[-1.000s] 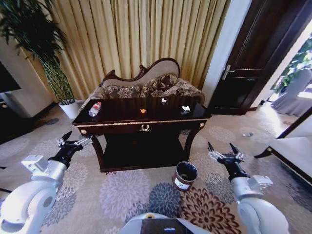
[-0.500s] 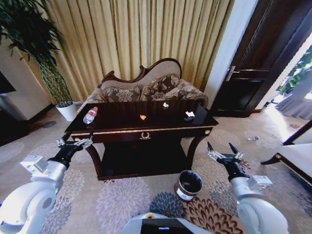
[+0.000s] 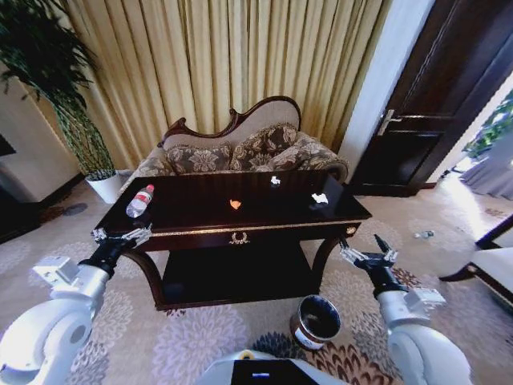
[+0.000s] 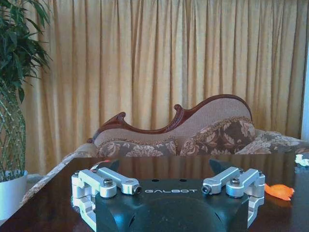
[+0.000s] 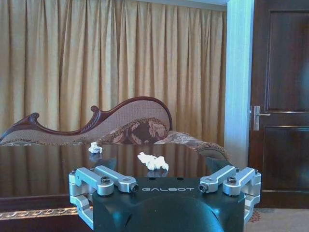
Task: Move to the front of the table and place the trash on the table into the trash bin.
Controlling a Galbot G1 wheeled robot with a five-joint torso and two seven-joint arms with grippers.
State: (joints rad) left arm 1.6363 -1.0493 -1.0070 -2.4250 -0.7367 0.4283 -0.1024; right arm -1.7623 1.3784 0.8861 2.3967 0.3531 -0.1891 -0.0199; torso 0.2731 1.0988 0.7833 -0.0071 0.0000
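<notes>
Trash lies scattered on the dark glossy tabletop (image 3: 200,210): a clear bottle (image 3: 139,200) with a red cap on its side near the left end, a small orange scrap (image 3: 235,204) near the middle, a tiny white scrap (image 3: 275,180) toward the back edge, and a larger crumpled white scrap (image 3: 320,198) toward the right end — all well apart from one another. On the patterned carpet (image 3: 200,337) in front of the table's right leg stands the round trash bin (image 3: 317,321) with its black liner and pale label. The left gripper (image 3: 120,238) hangs at the table's front left corner, fingers spread open and empty; the right gripper (image 3: 367,258) hovers just off the front right corner, to the right of the bin, fingers likewise apart and holding nothing. Behind the table sits a carved sofa (image 3: 240,148) with patterned cushions before gold curtains (image 3: 240,56) — a potted plant (image 3: 60,96) at the left, a dark door (image 3: 433,96) at the right.
</notes>
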